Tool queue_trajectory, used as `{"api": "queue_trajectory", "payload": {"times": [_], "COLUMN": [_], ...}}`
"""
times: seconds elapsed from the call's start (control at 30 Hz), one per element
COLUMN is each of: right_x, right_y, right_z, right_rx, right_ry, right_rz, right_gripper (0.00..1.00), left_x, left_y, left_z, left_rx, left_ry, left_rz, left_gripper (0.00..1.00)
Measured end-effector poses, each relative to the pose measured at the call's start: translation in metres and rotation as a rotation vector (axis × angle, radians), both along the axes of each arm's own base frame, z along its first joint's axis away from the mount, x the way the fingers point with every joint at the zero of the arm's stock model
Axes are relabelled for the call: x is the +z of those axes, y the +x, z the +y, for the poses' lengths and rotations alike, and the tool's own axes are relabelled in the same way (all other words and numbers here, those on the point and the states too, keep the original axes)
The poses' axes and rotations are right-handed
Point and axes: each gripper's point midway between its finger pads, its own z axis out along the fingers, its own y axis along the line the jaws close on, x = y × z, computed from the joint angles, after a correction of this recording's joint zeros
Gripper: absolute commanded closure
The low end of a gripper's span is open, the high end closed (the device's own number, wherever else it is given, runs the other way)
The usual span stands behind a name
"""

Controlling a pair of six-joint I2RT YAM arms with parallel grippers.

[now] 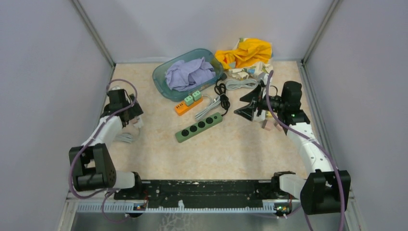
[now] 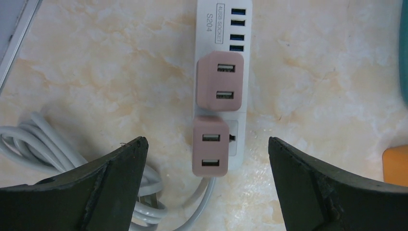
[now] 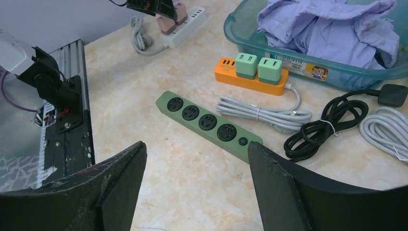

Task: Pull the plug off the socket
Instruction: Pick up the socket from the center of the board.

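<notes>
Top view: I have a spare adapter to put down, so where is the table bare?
Bare marble lies between the green power strip and the black base rail. A smaller patch sits left of the orange power strip. The back is crowded: teal tub, coiled cables, yellow cloth.

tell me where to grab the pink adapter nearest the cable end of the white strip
Take the near pink adapter by its two long flat sides, from straight above. It stands proud of the white strip, and the second adapter crowds its far end, so only the sides are free. The open left fingers straddle it.
</notes>
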Motion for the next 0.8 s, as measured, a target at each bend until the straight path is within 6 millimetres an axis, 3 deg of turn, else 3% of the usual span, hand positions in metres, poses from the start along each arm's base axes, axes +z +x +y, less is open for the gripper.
{"api": "queue_trajectory", "payload": {"times": [0.1,0.23,0.27,0.37,0.53,0.8], "right_x": [0.000,-0.001,-0.001,-0.002,-0.003,-0.004], "right_y": [0.000,-0.001,-0.001,-0.001,-0.002,-0.002], "right_z": [0.001,0.003,0.003,0.004,0.005,0.006], "right_rx": [0.003,0.010,0.011,0.011,0.016,0.017], "right_ry": [-0.001,-0.003,-0.003,-0.005,-0.008,-0.013], "right_rz": [-0.001,-0.003,-0.001,0.002,-0.004,-0.003], "right_gripper": [0.23,0.23,0.23,0.23,0.23,0.23], "left_x": [-0.003,-0.021,-0.027,-0.046,-0.060,-0.060], "left_y": [0.012,0.025,0.027,0.028,0.020,0.022], "left_z": [-0.001,-0.008,-0.009,-0.010,-0.011,-0.012], "left_rx": [-0.006,-0.042,-0.045,-0.048,-0.047,-0.049], "left_ry": [-0.013,-0.058,-0.066,-0.080,-0.087,-0.092], "left_rz": [0.021,0.084,0.104,0.178,0.238,0.244], "left_gripper": [0.01,0.23,0.24,0.32,0.47,0.88]}}
